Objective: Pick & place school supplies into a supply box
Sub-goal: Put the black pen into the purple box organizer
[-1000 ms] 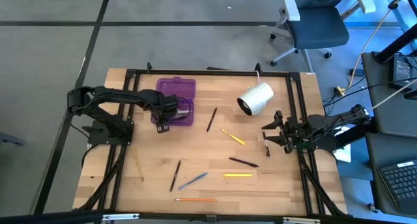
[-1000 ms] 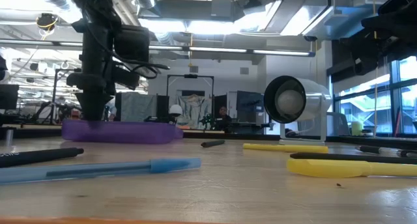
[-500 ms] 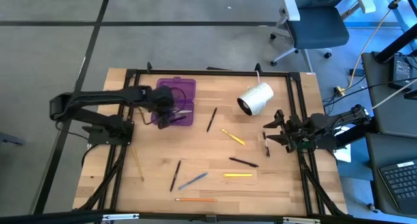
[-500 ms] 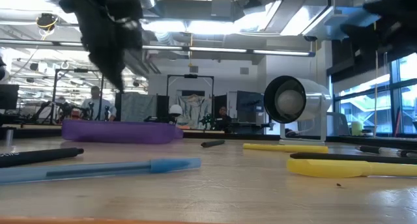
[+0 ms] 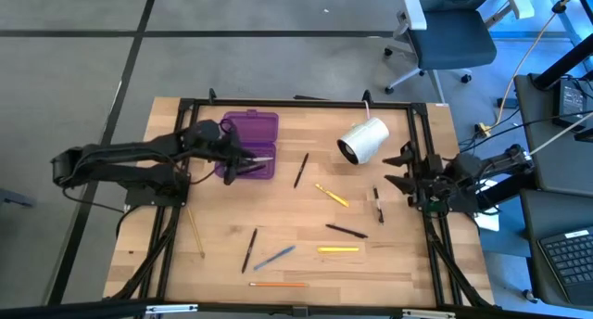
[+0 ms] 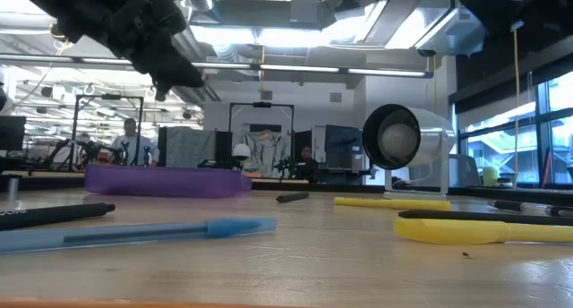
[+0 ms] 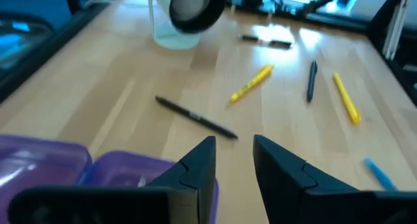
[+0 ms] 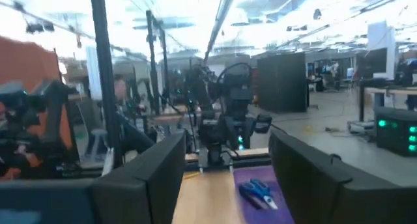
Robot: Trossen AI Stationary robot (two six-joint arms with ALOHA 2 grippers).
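The translucent purple supply box (image 5: 250,138) lies open at the table's far left, also in the low view (image 6: 166,180). Blue-handled scissors (image 8: 257,191) lie inside it. My left gripper (image 5: 243,161) hangs above the box's near right part, open and empty, its fingers pointing toward the table's right (image 7: 234,155). My right gripper (image 5: 398,169) is open wide and empty, lifted above the table's right side near the white lamp (image 5: 363,140). A black pen (image 5: 378,205) lies on the wood just below it. Other pens and pencils lie flat across the table.
Lying loose: a black pen (image 5: 301,169), a yellow one (image 5: 332,195), a black one (image 5: 346,230), a yellow marker (image 5: 337,249), a black pen (image 5: 249,248), a blue pen (image 5: 274,256), an orange pencil (image 5: 278,284) and a pencil (image 5: 195,231) at the left rail.
My left gripper has risen out of the purple box, tipped from pointing down to a slant, and its elbow has drawn back toward the table's left. My right gripper has lifted away from the black pen. The pens have stayed put.
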